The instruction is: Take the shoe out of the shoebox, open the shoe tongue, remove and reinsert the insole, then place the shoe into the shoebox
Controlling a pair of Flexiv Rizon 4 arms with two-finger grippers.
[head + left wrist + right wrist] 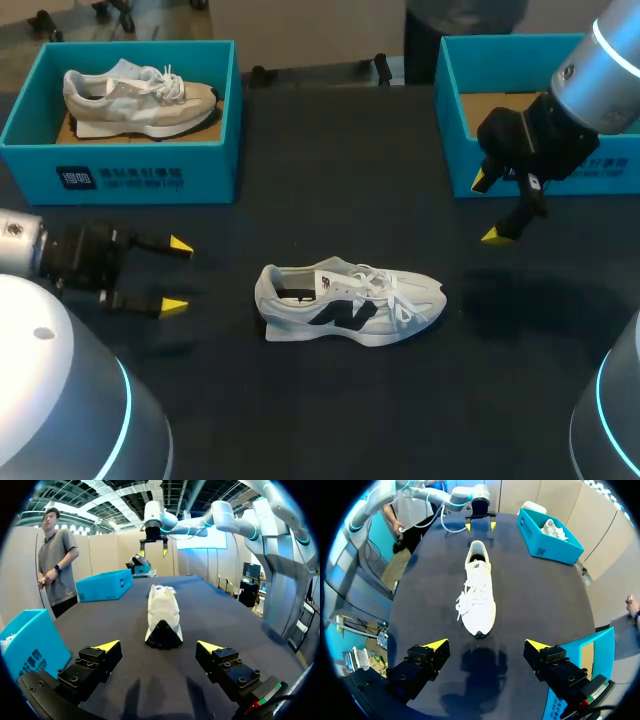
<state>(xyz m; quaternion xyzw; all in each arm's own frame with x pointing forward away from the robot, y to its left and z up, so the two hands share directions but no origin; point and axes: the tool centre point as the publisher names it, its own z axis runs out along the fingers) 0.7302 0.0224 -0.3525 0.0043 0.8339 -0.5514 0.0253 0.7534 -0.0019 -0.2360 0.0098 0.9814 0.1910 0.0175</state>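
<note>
The shoebox [452,120] beside the right fingers [497,235] runs off the picture's edge, and the arm covers much of its floor. Ahead of the left fingers [106,645], the shoe [162,612] shows heel-first, its toe hidden. Whether an insole lies inside cannot be told. The second shoebox [30,640], beside those fingers, is cut off too.

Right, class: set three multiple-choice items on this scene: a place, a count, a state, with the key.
1. Where is the white shoe with the dark logo? A in a box; B on the table; C in a gripper.
2. How many blue shoeboxes are there? A one; B two; C three.
3. How is the left gripper? A open; B shut on the shoe; C shut on a lace.
Key: B, it lies flat on the table; B, left shoebox and right shoebox; A, its tips stand apart, nothing between.
</note>
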